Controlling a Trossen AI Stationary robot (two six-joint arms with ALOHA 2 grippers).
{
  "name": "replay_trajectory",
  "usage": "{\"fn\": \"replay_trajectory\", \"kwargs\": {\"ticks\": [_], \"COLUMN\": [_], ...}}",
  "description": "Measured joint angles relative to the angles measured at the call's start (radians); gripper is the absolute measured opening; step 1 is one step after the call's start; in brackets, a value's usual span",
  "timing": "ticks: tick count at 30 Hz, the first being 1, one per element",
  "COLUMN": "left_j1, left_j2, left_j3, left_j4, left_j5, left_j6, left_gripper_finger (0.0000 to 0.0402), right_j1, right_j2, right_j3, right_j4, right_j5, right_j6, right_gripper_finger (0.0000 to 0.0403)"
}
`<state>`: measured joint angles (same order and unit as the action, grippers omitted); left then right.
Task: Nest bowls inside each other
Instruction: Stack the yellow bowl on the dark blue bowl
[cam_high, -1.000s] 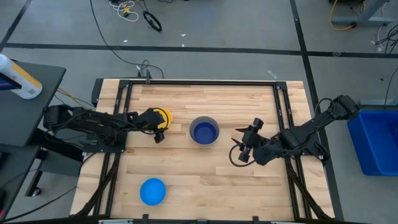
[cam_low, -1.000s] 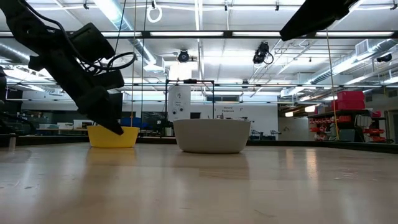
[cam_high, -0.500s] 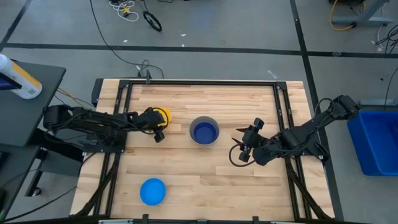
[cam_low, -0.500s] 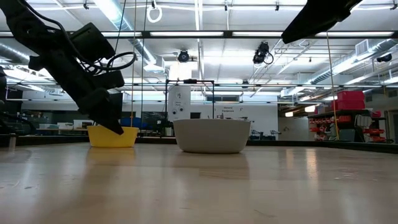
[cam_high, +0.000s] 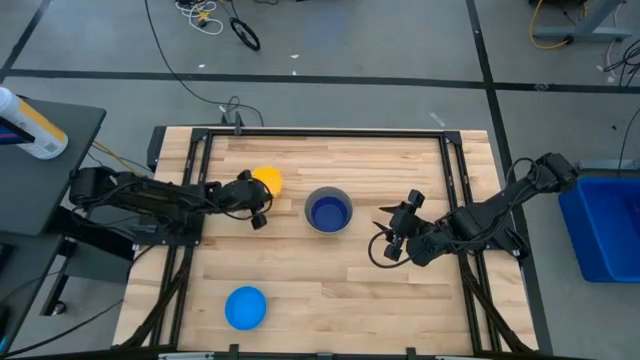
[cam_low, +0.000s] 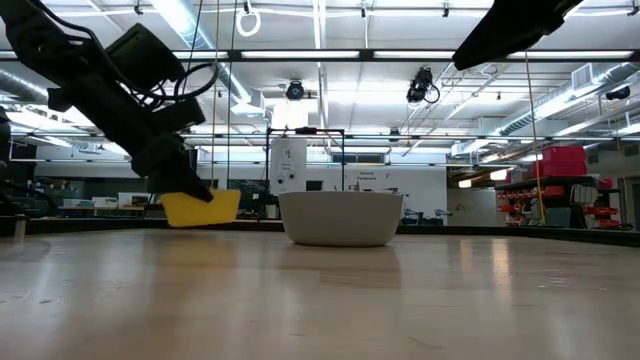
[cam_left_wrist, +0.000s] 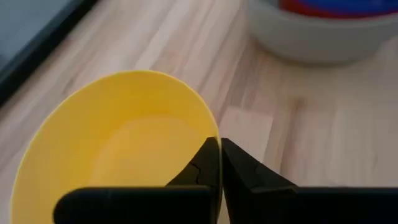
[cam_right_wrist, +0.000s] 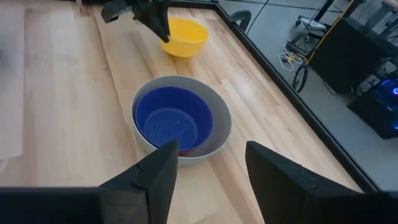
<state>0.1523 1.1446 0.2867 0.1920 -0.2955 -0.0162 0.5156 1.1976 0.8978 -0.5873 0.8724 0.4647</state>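
My left gripper (cam_high: 258, 193) is shut on the yellow bowl (cam_high: 266, 180), which hangs tilted just above the table's left half (cam_low: 203, 208). At the table's middle stands the grey bowl (cam_high: 328, 211). The dark blue bowl (cam_right_wrist: 174, 121) sits inside it, and a red bowl's rim (cam_left_wrist: 323, 9) shows beneath the blue one. The light blue bowl (cam_high: 245, 307) rests alone near the front edge. My right gripper (cam_right_wrist: 208, 180) hovers open to the right of the grey bowl (cam_high: 392, 238), above the table, with nothing between its fingers. My left gripper pinches the yellow bowl's rim (cam_left_wrist: 210, 134), one finger (cam_left_wrist: 205, 163) inside the bowl and the other outside. The fingers slant down from the table's left. The bowl hangs tilted from them (cam_low: 203, 208) and looks clear of the table.
A black frame (cam_high: 200, 160) runs along the table's left, right and far edges. Bare wood lies between the grey bowl and the light blue bowl and across the front right. A bottle (cam_high: 30, 125) lies on a side stand off the table's left.
My left gripper has shut on the yellow bowl's rim and risen a little. The bowl, which stood flat on the table, is now lifted and tipped, and has shifted slightly toward the grey bowl and the far edge.
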Motion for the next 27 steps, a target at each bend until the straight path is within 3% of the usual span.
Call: {"fn": "replay_trajectory", "kwargs": {"ticks": [9,15,19,24,27], "left_j1": [-0.016,-0.016,-0.016,-0.016,-0.016], "left_j2": [0.000,0.000,0.000,0.000,0.000], "left_j3": [0.000,0.000,0.000,0.000,0.000], "left_j4": [0.097,0.118,0.118,0.121,0.121], "left_j5": [0.002,0.003,0.003,0.004,0.005], "left_j6": [0.030,0.049,0.048,0.041,0.032], "left_gripper_finger": [0.0006,0.0006,0.0006,0.0006,0.0006], "right_j1": [0.165,0.255,0.245,0.174,0.126], "right_j2": [-0.054,-0.209,-0.331,-0.445,-0.512], "right_j3": [-0.026,-0.223,-0.414,-0.642,-0.763], "right_j4": [0.014,0.201,0.523,1.026,1.186], "right_j5": [0.282,0.323,0.195,-0.175,-0.269], "right_j6": [-0.017,-0.021,-0.182,-0.488,-0.549], "right_gripper_finger": [0.0174,0.0175,0.0176,0.0170,0.0162]}}
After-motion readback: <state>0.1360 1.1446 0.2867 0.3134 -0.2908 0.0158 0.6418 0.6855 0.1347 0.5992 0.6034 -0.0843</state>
